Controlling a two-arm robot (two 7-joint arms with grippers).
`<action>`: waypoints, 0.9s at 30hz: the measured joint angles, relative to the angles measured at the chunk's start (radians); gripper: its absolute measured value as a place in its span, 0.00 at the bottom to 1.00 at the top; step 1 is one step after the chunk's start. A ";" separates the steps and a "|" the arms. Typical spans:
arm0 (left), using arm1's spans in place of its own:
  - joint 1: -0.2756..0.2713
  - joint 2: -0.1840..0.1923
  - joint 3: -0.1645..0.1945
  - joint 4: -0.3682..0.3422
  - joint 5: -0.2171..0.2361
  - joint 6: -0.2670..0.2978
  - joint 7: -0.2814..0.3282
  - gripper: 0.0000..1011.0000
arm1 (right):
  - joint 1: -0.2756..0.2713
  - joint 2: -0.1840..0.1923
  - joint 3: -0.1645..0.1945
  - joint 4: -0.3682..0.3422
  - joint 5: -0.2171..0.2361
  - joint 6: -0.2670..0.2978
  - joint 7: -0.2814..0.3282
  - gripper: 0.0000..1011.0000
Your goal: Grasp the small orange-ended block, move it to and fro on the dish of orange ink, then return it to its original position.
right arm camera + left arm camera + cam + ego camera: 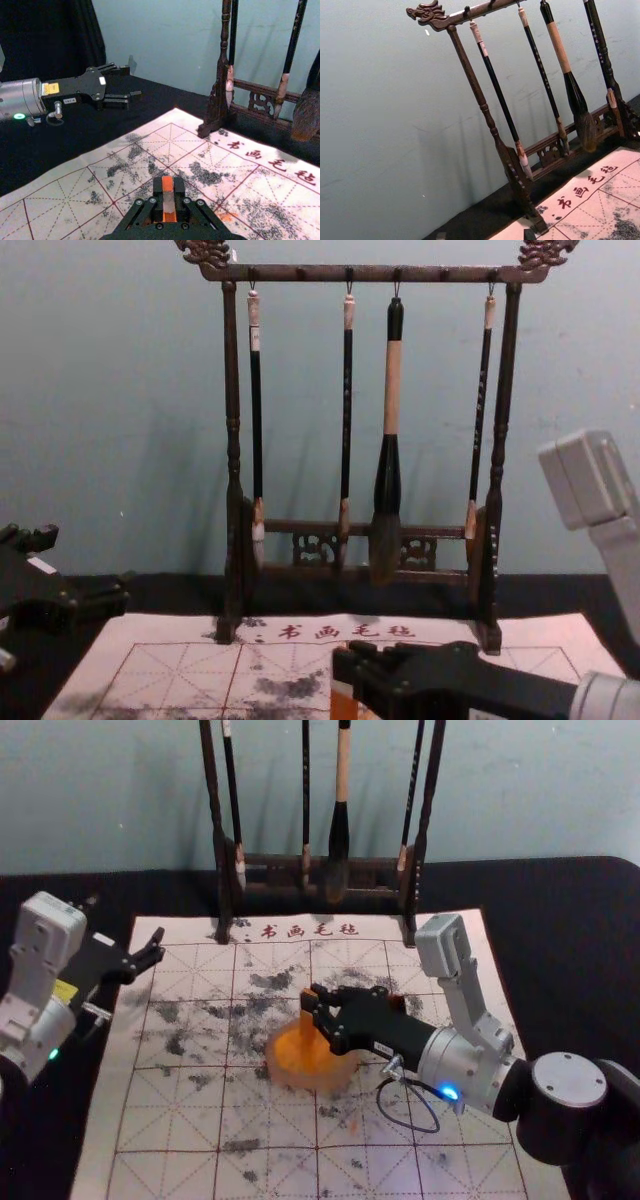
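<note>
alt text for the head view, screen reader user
The right end effector holds an orange block upright over an orange ink dish on a gridded mat. The left end effector hovers open at left, and brushes hang from a rack behind.

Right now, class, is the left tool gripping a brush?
No, the left tool is open and empty, and the brushes hang from the rack.
</note>
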 joint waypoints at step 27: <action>0.000 0.000 0.000 0.000 0.000 0.000 0.000 0.99 | -0.005 -0.028 0.021 0.046 -0.043 -0.048 0.010 0.12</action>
